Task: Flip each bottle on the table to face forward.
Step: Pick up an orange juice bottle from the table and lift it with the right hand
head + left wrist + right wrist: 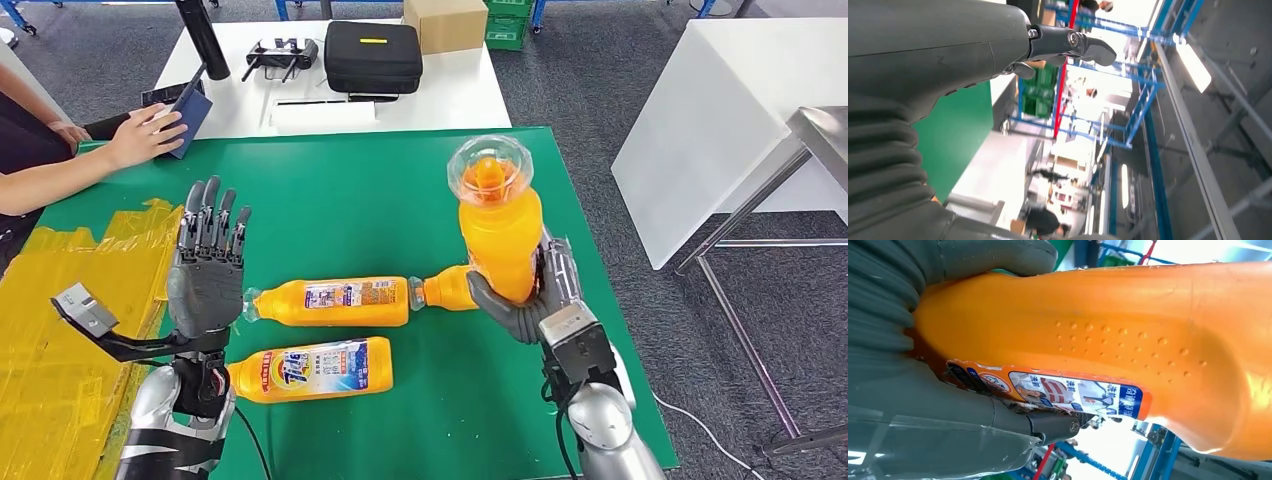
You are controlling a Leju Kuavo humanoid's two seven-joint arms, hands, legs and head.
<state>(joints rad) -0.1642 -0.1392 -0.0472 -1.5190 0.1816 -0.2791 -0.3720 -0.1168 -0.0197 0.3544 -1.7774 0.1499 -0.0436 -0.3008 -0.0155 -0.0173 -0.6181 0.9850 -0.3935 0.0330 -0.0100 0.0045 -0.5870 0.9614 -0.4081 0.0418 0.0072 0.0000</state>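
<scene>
the raised bottle (497, 225) and right hand (535, 295) hide most of the orange bottle (447, 288) lying behind them, so we see just its neck end, while the person's arm (60, 165) is cut off by the left edge and label print stays too small for us to read.

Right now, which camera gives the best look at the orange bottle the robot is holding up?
The head view: it shows the whole orange bottle upright in the right hand, clear cap on top, above the green table. The right wrist view shows a close stretch of its side and label. The left wrist view looks elsewhere.
</scene>
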